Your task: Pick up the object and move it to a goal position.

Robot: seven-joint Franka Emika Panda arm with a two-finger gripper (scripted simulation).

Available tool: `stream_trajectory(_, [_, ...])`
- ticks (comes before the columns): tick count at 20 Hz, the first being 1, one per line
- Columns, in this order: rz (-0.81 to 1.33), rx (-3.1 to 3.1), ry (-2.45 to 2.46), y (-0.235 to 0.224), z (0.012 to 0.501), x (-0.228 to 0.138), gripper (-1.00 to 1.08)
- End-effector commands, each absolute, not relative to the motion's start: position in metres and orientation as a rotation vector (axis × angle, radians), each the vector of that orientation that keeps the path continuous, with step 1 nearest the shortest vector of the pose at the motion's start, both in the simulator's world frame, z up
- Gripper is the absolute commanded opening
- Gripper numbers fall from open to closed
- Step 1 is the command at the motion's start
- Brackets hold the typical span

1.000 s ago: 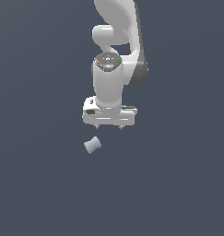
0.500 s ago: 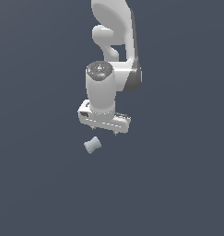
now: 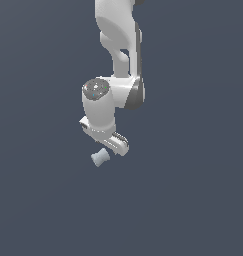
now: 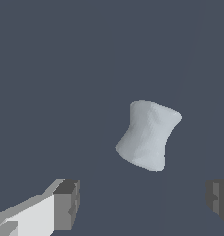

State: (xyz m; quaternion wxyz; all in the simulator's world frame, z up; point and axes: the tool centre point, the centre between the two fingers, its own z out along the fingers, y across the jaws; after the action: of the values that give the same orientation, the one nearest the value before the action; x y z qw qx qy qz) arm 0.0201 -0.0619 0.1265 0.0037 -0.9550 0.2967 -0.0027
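The arm hangs just above the spool (image 3: 99,158), which lies on the dark worktop (image 3: 193,200) untouched, its fingers (image 4: 67,203) spread wide apart and holding nothing, so the approach seems under way and lowering to straddle it comes next.

Flat, uniform dark slate-blue ground surface (image 3: 193,200): the sole item in view outside the task. Matte finish, one even tone throughout, without seams, edges, markings or texture. It fills the whole exterior view from border to border, with no horizon or wall line to separate floor from backdrop. In the wrist view the same dark slate-blue surface (image 4: 62,69) occupies the entire background, again plain and unbroken. A faint, slightly darker shading shows in places across it; whether this is cast shadow cannot be told.
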Motion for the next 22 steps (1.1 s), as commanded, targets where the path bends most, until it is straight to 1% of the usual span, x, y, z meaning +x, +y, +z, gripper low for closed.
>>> stream_trajectory(1, [-0.005, -2.953, 1.053, -0.07, 0.119, 0.021, 1.0])
stream_trajectory(11, [0.0, -2.831, 1.358, -0.091, 0.101, 0.021, 1.0])
stream_trajectory(22, [0.0, -2.806, 1.412, -0.095, 0.094, 0.021, 1.0])
